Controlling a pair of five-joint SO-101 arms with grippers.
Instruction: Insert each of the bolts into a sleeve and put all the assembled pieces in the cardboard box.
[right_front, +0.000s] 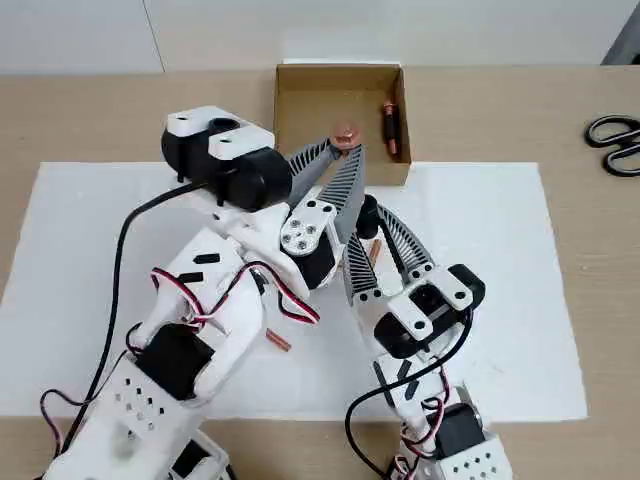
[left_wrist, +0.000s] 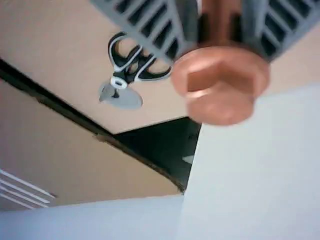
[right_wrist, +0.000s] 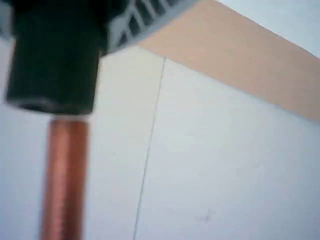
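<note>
My left gripper hangs at the front wall of the cardboard box, shut on a copper bolt. The bolt's hex head sticks out past the grey fingers in the left wrist view. Just below it in the high view, my right gripper is shut on a black sleeve with a copper shaft coming out of it. The right wrist view has that sleeve and shaft close up. One assembled piece lies in the box along its right wall.
A loose copper bolt lies on the white paper sheet beside the left arm's base. Scissors rest on the wooden table at the far right, and the scissors show in the left wrist view too.
</note>
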